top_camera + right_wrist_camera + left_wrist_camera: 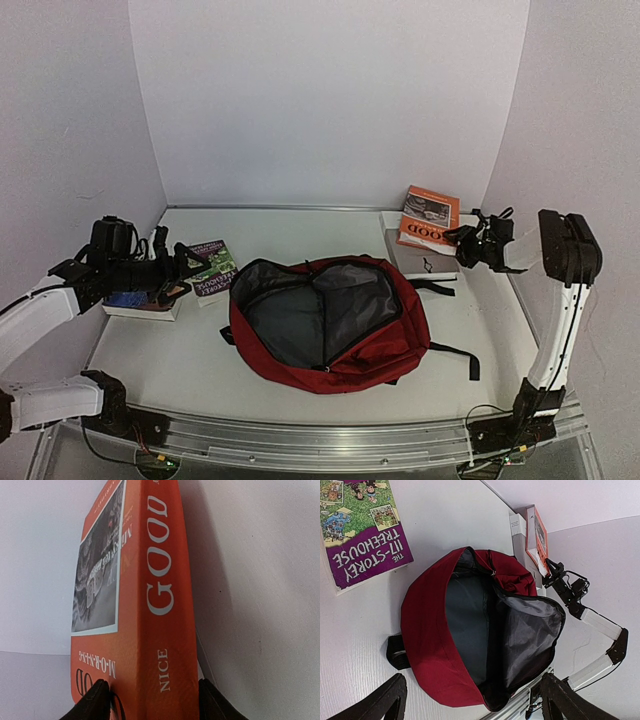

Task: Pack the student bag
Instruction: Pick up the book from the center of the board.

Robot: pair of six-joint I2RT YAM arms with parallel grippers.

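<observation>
The student bag (325,325) is a dark red backpack that lies open in the middle of the table, its grey lining showing; it also fills the left wrist view (470,630). My left gripper (183,266) is open and empty, hovering left of the bag above the books there, and its fingers (380,702) stand wide apart. My right gripper (464,240) is at the back right, shut on an orange "Good Morning" book (428,220). In the right wrist view its fingers (95,700) sit on either side of the book's spine (165,605).
A purple and green "117-Storey Treehouse" book (211,268) lies left of the bag, also in the left wrist view (362,535). A blue book (140,300) lies under my left gripper. A grey flat item (415,260) lies below the orange book. A black strap (455,352) trails right of the bag.
</observation>
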